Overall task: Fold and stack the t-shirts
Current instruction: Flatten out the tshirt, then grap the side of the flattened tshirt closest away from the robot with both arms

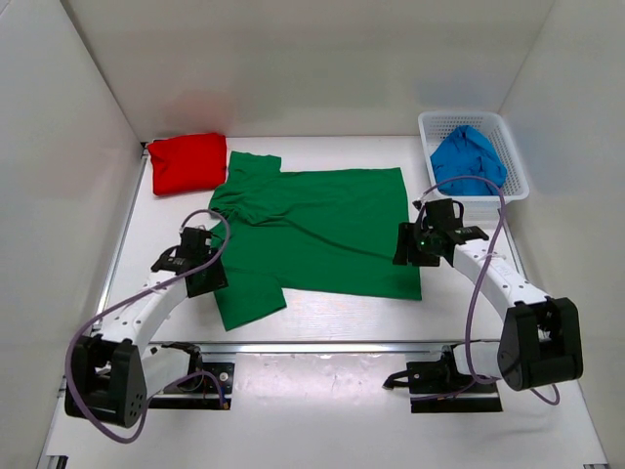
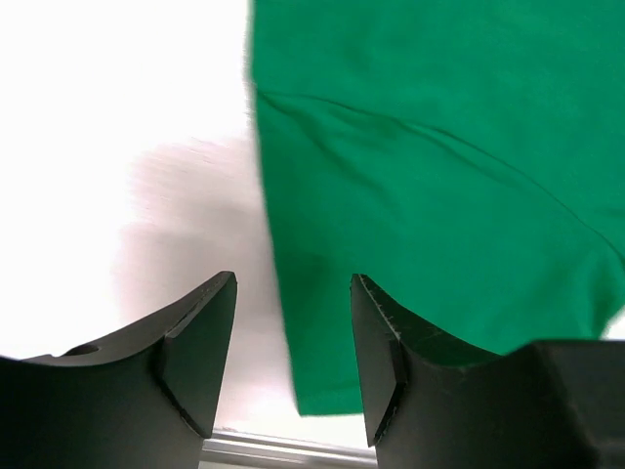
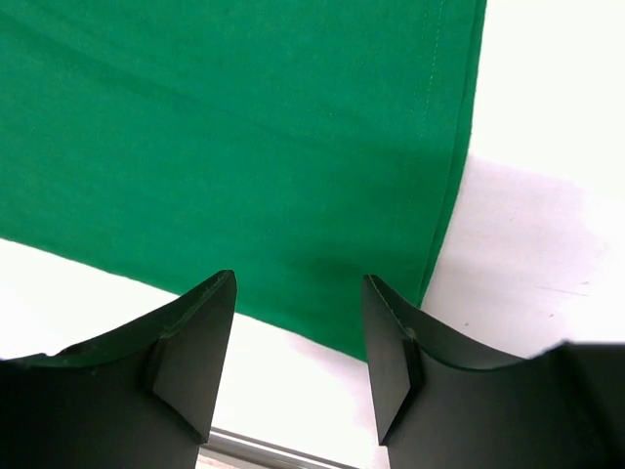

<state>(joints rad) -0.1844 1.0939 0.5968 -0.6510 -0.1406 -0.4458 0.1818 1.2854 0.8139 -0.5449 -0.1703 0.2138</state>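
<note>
While above green t-shirt (image 1: 322, 225), left end effector (image 2: 293, 288) and right end effector (image 3: 298, 288) gape, empty.

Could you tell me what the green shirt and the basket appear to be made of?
Green shirt: soft matte knit cloth, likely cotton; it wrinkles and shows a stitched hem. Basket: white plastic, probably, judging by its moulded lattice walls.

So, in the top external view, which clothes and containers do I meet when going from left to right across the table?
red t-shirt, folded → green t-shirt, spread flat → white basket, holding the blue t-shirt
</note>
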